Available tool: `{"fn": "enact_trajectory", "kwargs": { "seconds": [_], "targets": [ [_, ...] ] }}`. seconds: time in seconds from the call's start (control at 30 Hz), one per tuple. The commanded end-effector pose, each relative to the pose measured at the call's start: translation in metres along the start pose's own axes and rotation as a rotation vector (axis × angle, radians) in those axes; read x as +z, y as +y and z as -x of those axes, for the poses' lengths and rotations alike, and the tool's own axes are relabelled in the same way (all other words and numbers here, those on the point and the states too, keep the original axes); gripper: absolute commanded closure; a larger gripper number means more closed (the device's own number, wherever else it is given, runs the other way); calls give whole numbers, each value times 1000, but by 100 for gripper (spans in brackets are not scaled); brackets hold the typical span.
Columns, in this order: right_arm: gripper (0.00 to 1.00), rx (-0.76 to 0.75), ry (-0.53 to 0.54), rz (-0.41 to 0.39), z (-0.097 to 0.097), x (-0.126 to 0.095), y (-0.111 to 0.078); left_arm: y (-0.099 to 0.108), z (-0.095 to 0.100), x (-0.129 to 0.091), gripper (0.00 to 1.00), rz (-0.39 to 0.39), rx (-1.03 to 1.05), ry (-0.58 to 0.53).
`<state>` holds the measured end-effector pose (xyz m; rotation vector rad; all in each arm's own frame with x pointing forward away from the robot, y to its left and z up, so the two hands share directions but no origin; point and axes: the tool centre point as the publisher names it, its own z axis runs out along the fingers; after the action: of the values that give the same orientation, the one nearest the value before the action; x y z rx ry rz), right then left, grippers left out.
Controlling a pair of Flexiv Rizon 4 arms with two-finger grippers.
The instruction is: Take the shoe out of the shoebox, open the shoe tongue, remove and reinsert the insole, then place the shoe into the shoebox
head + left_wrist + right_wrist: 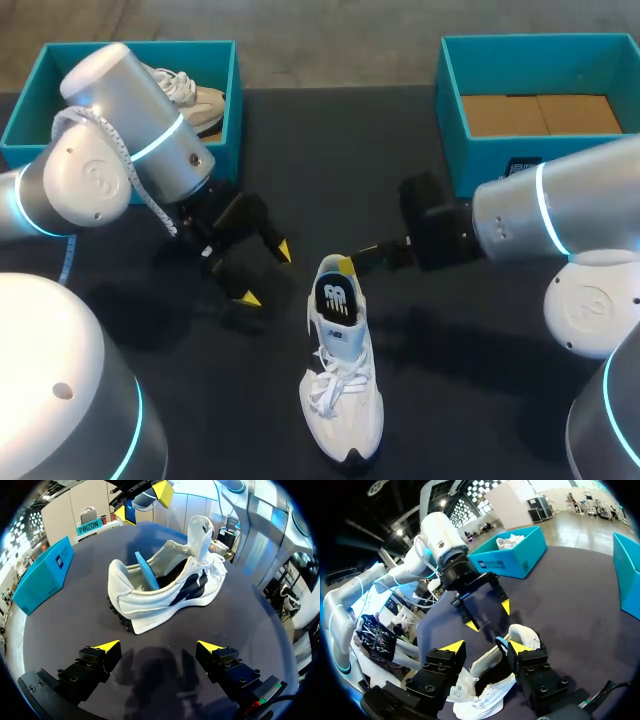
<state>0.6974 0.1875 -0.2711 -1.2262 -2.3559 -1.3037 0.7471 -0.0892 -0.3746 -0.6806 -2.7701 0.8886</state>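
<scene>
A white shoe [341, 395] stands on the dark table, toe towards me, tongue raised [200, 529]. Its insole [337, 297], dark on top and blue beneath [146, 572], sticks up tilted out of the heel. My right gripper [358, 257] hangs at the heel, open. In the right wrist view [485, 647] the insole's blue edge [500, 644] lies against one finger while the other stands well apart. My left gripper [266, 273] is open wide to the left of the heel, empty; the shoe [165, 587] lies ahead of its fingers [159, 646].
A teal shoebox [222, 118] at the back left holds a second pale shoe [195, 100]. Another teal shoebox [450, 115] at the back right shows only its cardboard floor. My left arm's gripper [488, 615] faces the right wrist view beyond the shoe.
</scene>
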Motion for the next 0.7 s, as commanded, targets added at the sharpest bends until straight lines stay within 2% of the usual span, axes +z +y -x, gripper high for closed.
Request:
{"fn": "enact_trajectory", "kwargs": {
  "seconds": [0.03, 0.13, 0.17, 0.2, 0.23, 0.7],
  "targets": [
    [45, 1, -4, 0, -2, 1, 0, 0, -1, 0, 0, 1, 1, -1],
    [45, 1, -4, 0, -2, 1, 0, 0, -1, 0, 0, 1, 1, -1],
    [51, 1, -39, -35, 1, 2, -1, 1, -1, -4, 0, 23, 6, 0],
    [52, 11, -73, -56, 5, 1, -2, 4, -2, -21, 0, 78, -1, -2],
    [51, 11, -75, -56, 5, 0, -2, 5, -3, -26, 0, 90, -2, -5],
    [51, 11, -75, -56, 5, 0, -2, 5, -3, -26, 0, 90, -2, -5]
  ]
}}
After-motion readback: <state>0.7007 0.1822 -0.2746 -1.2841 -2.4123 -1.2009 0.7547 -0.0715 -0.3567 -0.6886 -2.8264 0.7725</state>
